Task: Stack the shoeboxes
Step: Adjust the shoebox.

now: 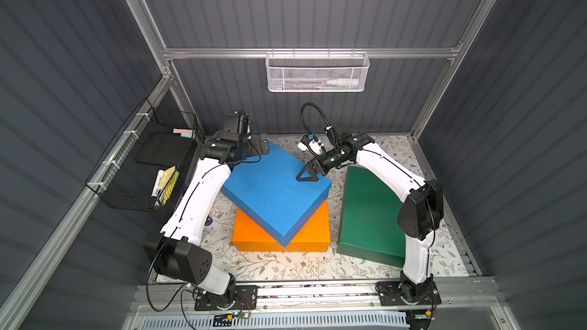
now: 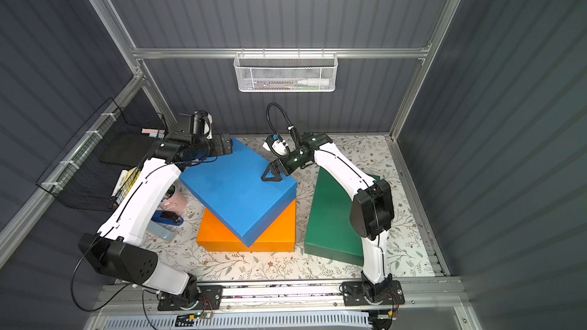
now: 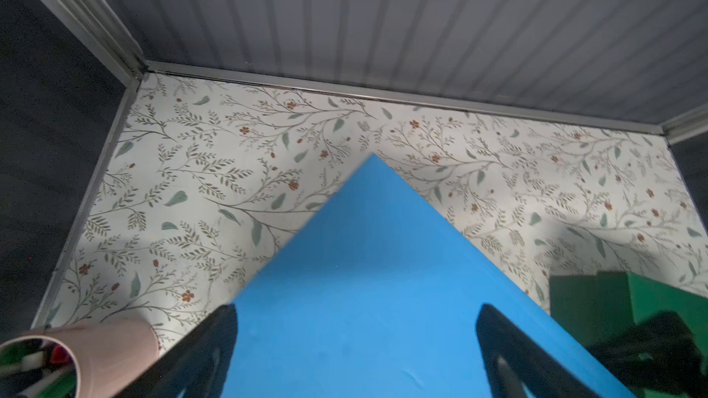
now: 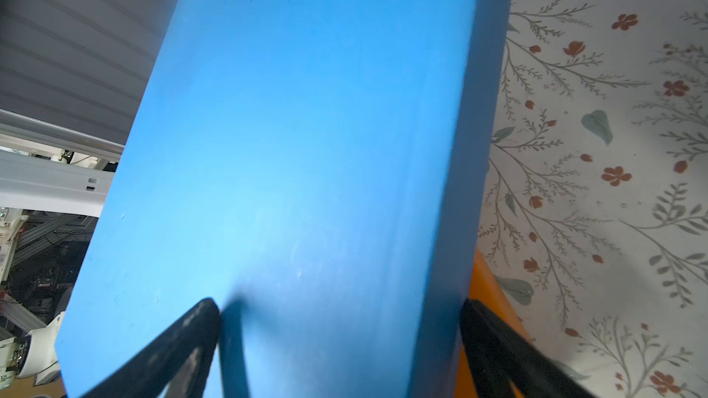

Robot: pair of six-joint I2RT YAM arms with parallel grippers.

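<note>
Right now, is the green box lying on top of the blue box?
No, the green box sits on the table beside the blue box, which rests askew on the orange box.

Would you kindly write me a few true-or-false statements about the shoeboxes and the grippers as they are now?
1. The blue shoebox rests on the orange shoebox. True.
2. Its edges line up with the orange one's. False: it is turned, with corners overhanging.
3. The dark green shoebox tops the stack. False: it lies on the table beside the stack, apart from it.
4. The left gripper and the right gripper are both open. True.
</note>
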